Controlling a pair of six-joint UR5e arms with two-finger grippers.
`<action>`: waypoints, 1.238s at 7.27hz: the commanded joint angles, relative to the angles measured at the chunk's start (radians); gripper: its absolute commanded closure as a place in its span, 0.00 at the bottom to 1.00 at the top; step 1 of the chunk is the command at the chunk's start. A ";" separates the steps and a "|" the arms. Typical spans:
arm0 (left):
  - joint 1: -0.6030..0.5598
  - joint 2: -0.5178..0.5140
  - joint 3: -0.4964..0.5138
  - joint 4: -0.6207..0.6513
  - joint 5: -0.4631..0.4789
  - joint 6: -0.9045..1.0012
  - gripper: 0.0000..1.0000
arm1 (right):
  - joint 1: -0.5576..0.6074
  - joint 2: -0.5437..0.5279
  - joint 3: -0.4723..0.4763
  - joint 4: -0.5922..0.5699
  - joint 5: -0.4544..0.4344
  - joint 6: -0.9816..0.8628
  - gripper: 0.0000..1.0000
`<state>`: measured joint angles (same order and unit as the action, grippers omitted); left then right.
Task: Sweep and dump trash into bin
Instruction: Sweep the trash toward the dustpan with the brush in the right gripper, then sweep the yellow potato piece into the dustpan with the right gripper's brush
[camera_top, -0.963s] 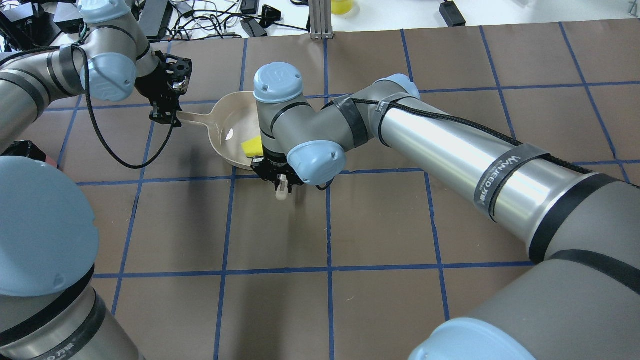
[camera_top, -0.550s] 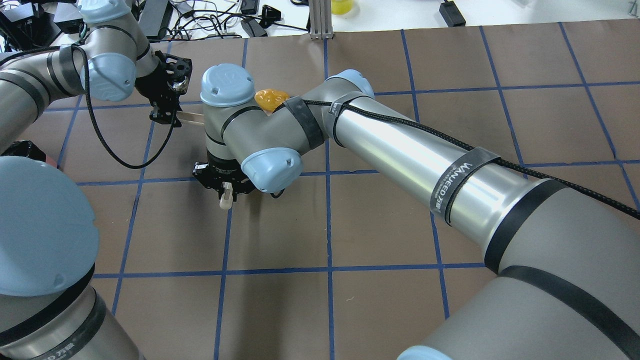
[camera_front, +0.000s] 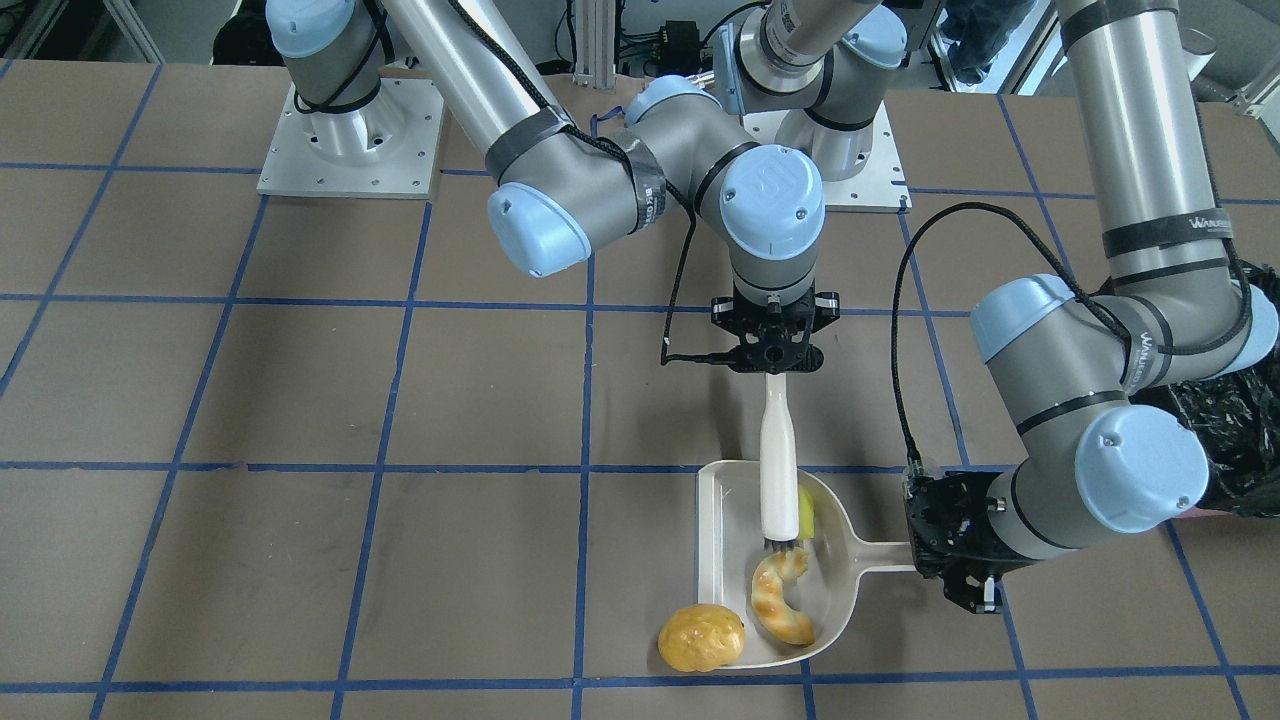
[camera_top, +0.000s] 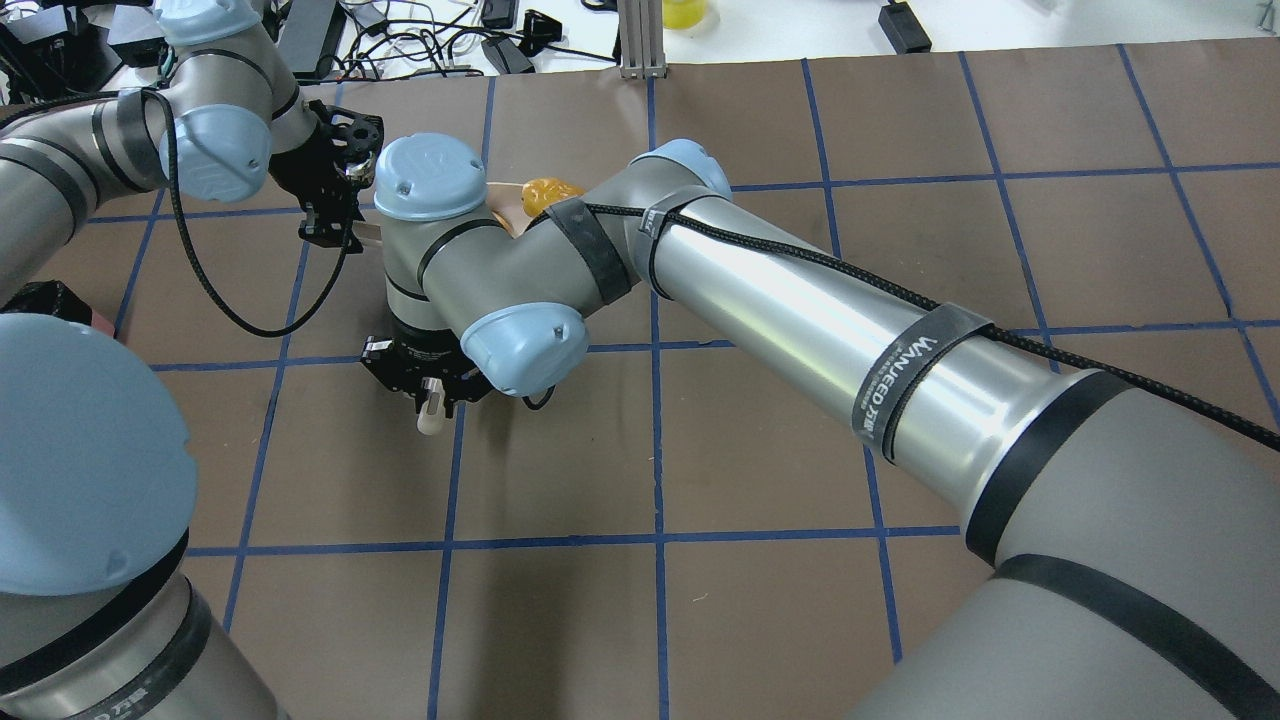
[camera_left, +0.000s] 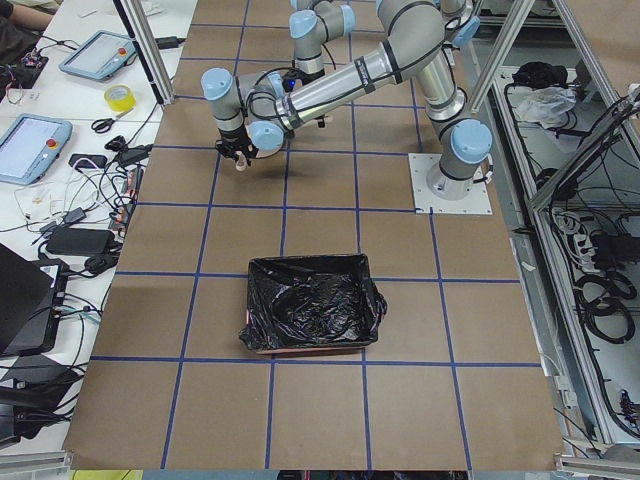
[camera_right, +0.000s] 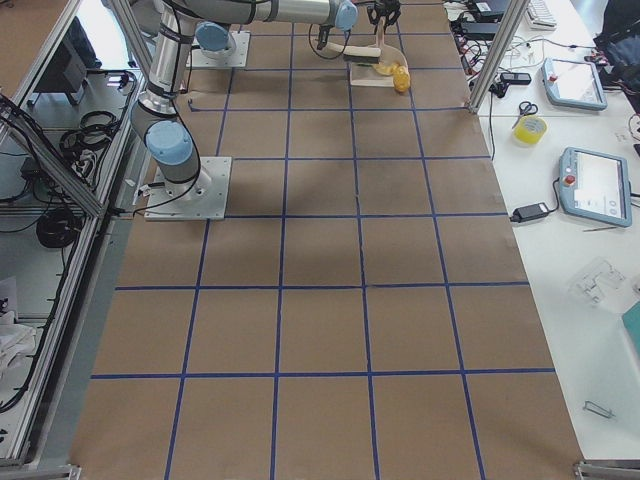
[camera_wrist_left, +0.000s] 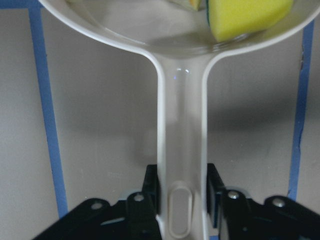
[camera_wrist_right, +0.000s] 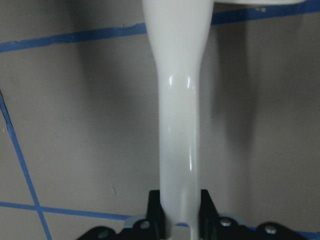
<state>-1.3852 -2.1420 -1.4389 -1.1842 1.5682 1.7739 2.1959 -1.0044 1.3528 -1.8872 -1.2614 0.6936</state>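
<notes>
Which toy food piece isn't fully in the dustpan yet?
The glossy yellow-orange potato-like lump: it straddles the open lip of the beige dustpan. The curved golden croissant and yellow-green wedge lie inside the pan.

croissant (camera_front: 783, 598) and yellow wedge (camera_front: 805, 510) in dustpan (camera_front: 725, 520), potato (camera_front: 701, 637) at lip, black-lined bin (camera_left: 312, 302) apart

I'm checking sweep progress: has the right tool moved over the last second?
Yes. In the overhead view the right tool has shifted left, crossing the blue tape line it was right of earlier.

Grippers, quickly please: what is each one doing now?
Left gripper: shut on the dustpan handle.
Right gripper: shut on the brush handle.
</notes>
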 joint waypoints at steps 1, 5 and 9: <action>0.000 -0.002 0.000 0.000 -0.002 -0.001 0.93 | -0.068 -0.069 -0.001 0.132 -0.071 -0.055 1.00; -0.002 -0.009 0.005 -0.017 0.007 -0.072 0.93 | -0.229 -0.077 0.003 0.148 -0.249 -0.372 1.00; -0.023 -0.010 0.009 -0.022 0.050 -0.103 0.93 | -0.327 0.044 -0.041 0.014 -0.312 -0.627 1.00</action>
<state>-1.3998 -2.1522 -1.4305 -1.2065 1.6008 1.6737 1.8908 -0.9993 1.3365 -1.8300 -1.5619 0.1336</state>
